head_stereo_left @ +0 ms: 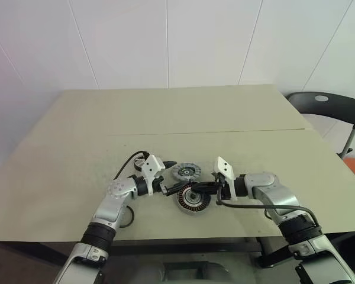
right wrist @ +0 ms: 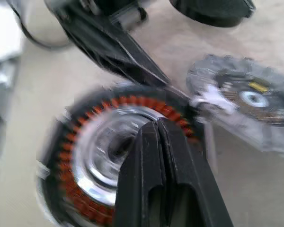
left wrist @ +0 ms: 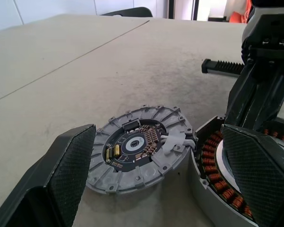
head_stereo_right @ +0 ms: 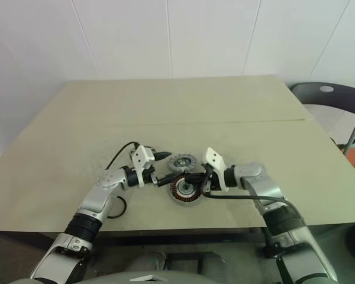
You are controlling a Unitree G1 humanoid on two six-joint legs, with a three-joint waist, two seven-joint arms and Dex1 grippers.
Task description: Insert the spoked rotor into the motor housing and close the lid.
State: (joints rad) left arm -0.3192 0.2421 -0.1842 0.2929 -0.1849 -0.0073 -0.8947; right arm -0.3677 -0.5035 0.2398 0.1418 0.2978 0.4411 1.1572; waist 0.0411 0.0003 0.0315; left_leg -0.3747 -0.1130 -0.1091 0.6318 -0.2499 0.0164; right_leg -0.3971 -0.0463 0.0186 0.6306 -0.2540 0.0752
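The motor housing [left wrist: 222, 189] is running off the frame edge in the left wrist view, half hidden behind a black finger [left wrist: 262, 175]; in the right wrist view, motion is blurring its windings and the lid [right wrist: 246, 101].

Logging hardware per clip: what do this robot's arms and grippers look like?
Both arms are silver-grey metal segments with black joint bands. Each gripper, left gripper and right gripper, has two black, cross-hatched fingers and a white angular wrist block. Black cables loop beside each forearm.
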